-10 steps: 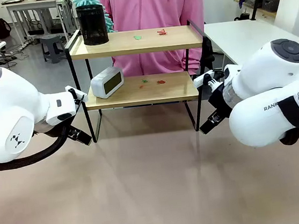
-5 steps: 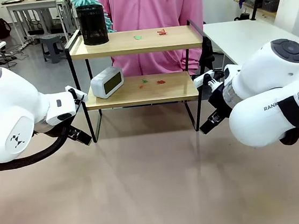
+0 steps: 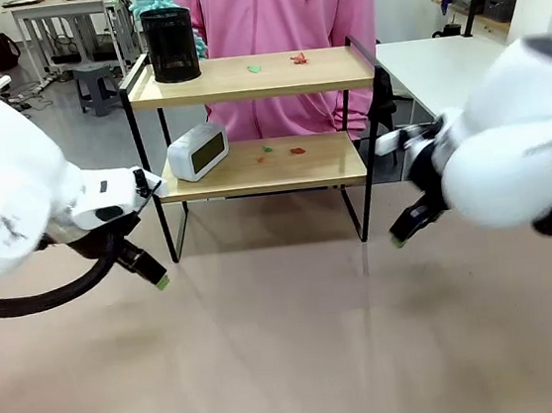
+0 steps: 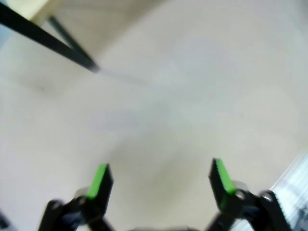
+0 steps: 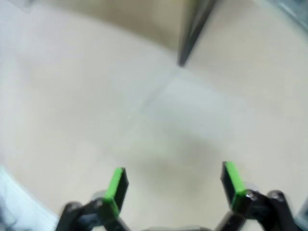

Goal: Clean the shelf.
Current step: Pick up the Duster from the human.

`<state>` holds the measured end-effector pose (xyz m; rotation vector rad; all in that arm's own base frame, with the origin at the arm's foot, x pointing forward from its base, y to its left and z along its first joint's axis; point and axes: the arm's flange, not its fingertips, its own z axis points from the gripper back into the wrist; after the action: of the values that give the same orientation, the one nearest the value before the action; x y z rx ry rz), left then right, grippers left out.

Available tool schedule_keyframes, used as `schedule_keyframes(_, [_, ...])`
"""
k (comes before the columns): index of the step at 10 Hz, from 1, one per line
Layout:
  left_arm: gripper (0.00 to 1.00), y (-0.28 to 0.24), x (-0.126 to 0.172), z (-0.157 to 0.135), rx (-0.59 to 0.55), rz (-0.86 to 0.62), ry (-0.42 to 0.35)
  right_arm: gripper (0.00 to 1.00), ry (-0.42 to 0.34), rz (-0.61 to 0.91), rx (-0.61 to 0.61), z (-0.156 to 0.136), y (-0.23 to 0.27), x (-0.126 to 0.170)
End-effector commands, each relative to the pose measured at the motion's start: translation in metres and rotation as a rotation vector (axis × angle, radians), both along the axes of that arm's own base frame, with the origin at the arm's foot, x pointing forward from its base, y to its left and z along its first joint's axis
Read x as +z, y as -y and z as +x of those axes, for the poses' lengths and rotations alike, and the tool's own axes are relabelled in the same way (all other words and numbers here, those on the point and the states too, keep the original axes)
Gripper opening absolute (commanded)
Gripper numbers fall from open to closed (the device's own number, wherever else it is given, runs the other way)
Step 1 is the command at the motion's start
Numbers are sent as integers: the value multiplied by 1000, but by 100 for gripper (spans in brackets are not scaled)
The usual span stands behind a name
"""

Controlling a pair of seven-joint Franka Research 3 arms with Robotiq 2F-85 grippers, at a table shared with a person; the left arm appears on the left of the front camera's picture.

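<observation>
Open and empty, the left tool (image 4: pixel 161 178) and right tool (image 5: pixel 175 185) flank the crosswise two-tier light-wood, black-framed shelf (image 3: pixel 321 166), equally near, at the counter (image 3: pixel 292 344)'s far edge.

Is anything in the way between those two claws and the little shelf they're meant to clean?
Nothing visible: only bare table separates the left claw and right claw from the shelf. A clock and black cup stand on its boards.
</observation>
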<state>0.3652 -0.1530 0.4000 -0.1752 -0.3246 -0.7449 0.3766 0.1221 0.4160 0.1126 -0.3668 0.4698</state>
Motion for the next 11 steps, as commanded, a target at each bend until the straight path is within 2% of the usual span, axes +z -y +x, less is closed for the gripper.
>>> schedule_keyframes(1, [100,-96,97,-56,215,-167,-24,100,-42,444,-290,-37,105,93])
schedule_keyframes(2, [100,-142,126,-74,316,-375,66,100,-43,699,-380,-59,165,103])
schedule_keyframes(3, [100,-196,137,-92,472,-609,180,100,-42,980,-411,-84,223,99])
schedule_keyframes(4, [100,-249,128,-108,660,-837,240,100,-28,1155,-519,-106,272,81])
schedule_keyframes(5, [100,-298,106,-119,801,-1054,259,100,-29,1297,-672,-124,305,50])
schedule_keyframes(6, [100,-320,79,-118,926,-1152,214,100,-31,1368,-754,-129,318,26])
schedule_keyframes(7, [100,-318,55,-105,970,-1135,127,100,-108,791,-366,-133,280,84])
schedule_keyframes(8, [100,-326,137,-134,614,-720,59,100,-108,791,-366,-133,280,84])
schedule_keyframes(11, [100,-326,137,-134,614,-720,59,100,-108,791,-366,-133,280,84])
